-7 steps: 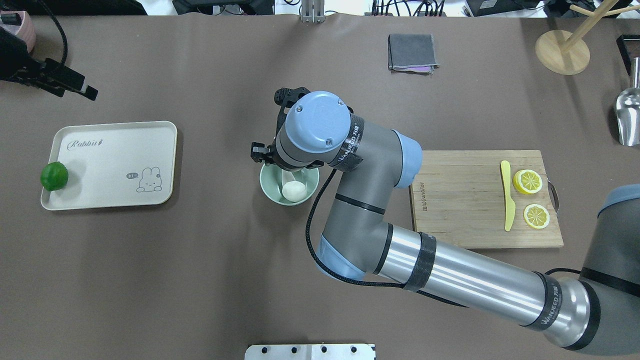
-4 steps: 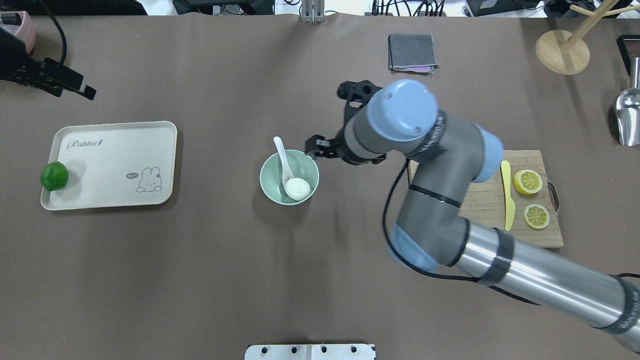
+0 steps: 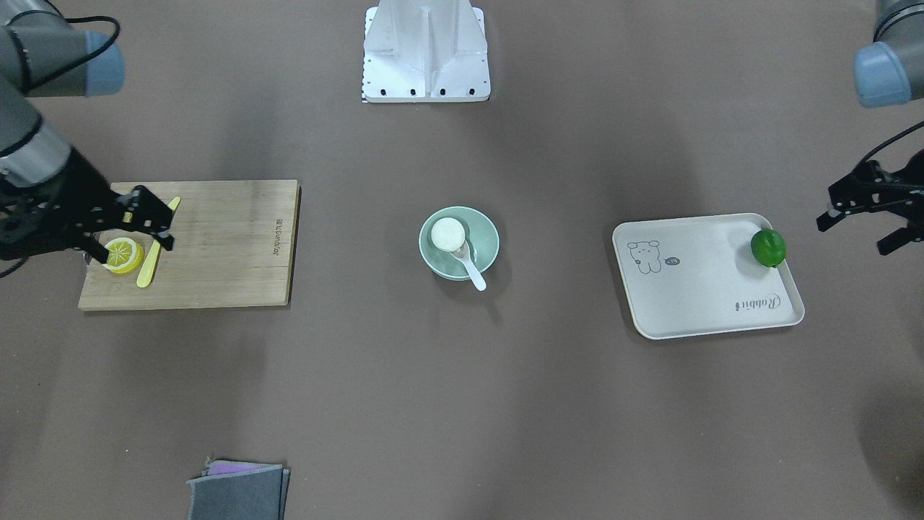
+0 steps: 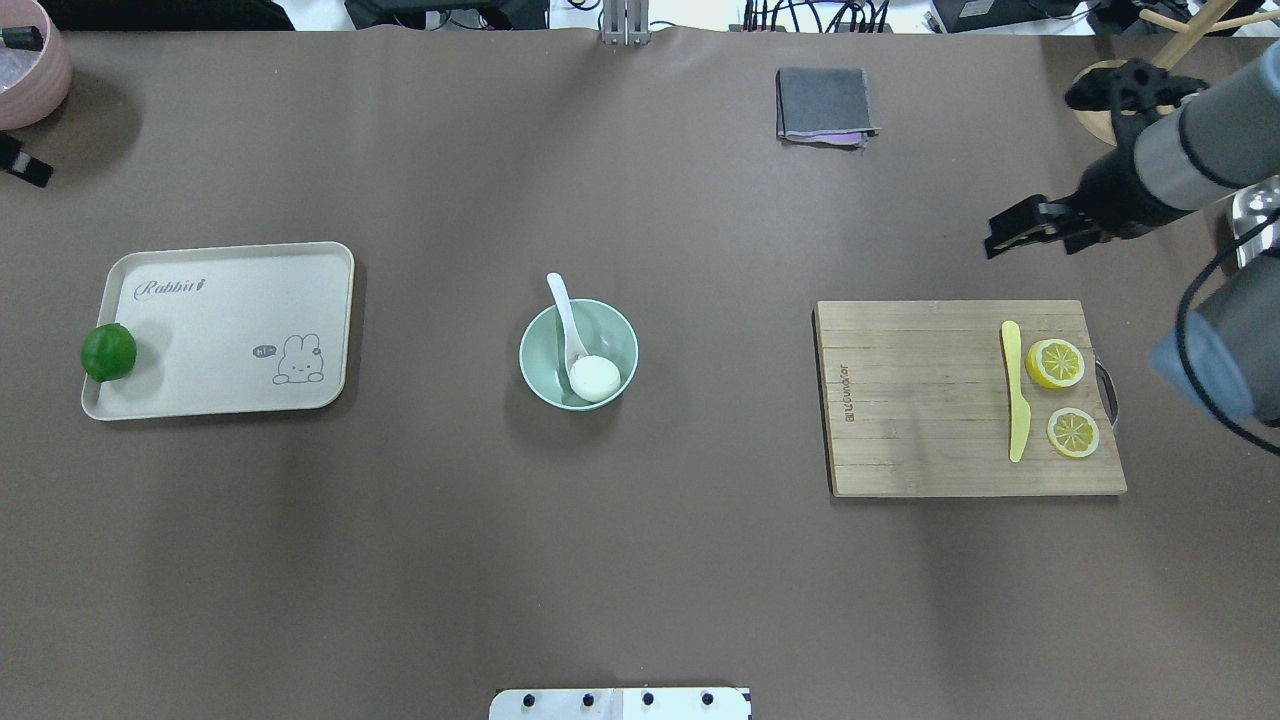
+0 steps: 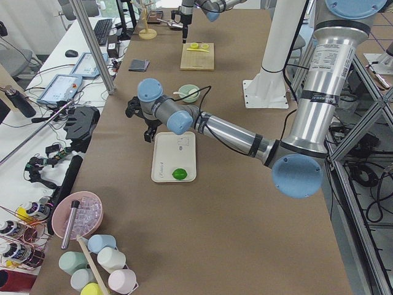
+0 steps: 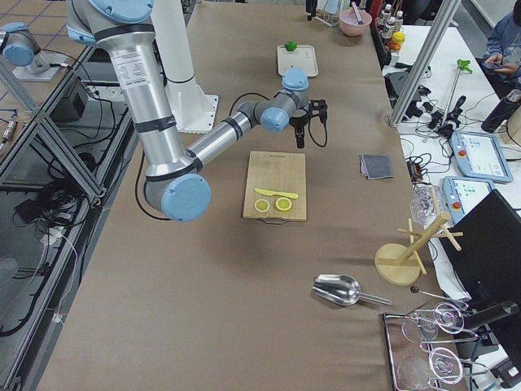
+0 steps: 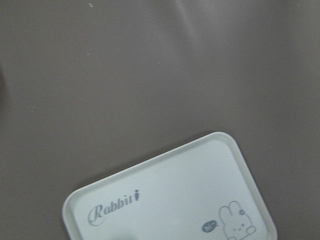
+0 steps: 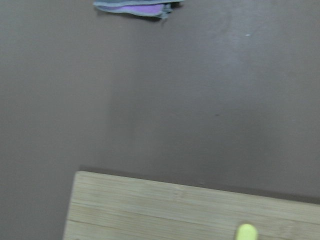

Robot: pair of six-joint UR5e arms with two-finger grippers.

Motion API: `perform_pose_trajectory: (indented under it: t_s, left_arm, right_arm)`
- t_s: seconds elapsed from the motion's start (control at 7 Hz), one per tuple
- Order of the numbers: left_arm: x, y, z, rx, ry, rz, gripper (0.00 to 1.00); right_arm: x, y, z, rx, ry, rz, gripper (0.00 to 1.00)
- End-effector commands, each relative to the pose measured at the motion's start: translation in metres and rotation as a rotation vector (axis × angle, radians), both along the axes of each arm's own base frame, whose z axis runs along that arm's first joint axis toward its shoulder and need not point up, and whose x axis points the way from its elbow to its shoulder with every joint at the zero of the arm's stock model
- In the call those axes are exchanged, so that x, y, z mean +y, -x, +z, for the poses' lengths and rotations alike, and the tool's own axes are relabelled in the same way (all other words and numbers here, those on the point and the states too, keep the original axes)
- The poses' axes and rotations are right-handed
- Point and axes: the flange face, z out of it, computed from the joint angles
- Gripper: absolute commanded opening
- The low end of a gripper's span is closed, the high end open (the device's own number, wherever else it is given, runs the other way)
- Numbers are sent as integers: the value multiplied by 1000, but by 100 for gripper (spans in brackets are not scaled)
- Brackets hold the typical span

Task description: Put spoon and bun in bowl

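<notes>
Since the earlier overhead frame, we see the right arm has swung away from the bowl's side to the table's right end. The right gripper (image 3: 148, 220) hangs there with its fingers spread and nothing between them. The left gripper (image 3: 866, 209) has also drawn back and is likewise spread and bare.

The bowl (image 4: 530, 345) has not shifted. The bun (image 4: 595, 378) lies inside it on the near right. The spoon (image 4: 565, 310) rests with its scoop against the bun and its handle poking over the far rim.

We find the bowl mid-table, well apart from the tray (image 4: 230, 330) on one side and the cutting board (image 4: 920, 400) on the other. A lime (image 4: 108, 352) sits at the tray's outer edge. A knife (image 4: 1015, 390) and two lemon slices (image 4: 1055, 362) lie near the board's outer edge, and a cloth (image 4: 825, 103) is by the table's far edge.

The left view shows both grippers whole. Overhead, just a sliver of the left one shows. Neither wrist view shows any fingers.
</notes>
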Motion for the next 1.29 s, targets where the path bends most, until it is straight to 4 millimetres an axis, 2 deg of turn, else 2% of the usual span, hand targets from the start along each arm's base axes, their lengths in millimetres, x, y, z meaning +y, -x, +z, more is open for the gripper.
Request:
perform_pose_trajectory:
  t_s: [0.0, 0.14, 0.29, 0.43, 0.57, 0.86, 1.14]
  left_arm:
    - [3, 77, 35, -91, 0, 32, 98]
    - [23, 112, 68, -107, -26, 50, 98]
    - [53, 119, 107, -111, -29, 93, 98]
    - [59, 123, 112, -113, -25, 88, 98]
    - [62, 127, 116, -112, -9, 77, 98]
    - [62, 127, 117, -111, -3, 76, 98]
    - [80, 128, 133, -101, 24, 74, 98]
  right_arm:
    - [-8, -101, 99, 50, -34, -68, 100]
    - [-2, -137, 135, 71, -43, -81, 100]
    - [-2, -169, 165, 74, -60, -99, 100]
    - [-2, -194, 189, 82, -69, -107, 100]
    - [-3, -204, 194, 85, -70, -99, 100]
    - [-3, -222, 187, 57, -27, -74, 100]
    - [-2, -233, 192, 64, -54, -91, 100]
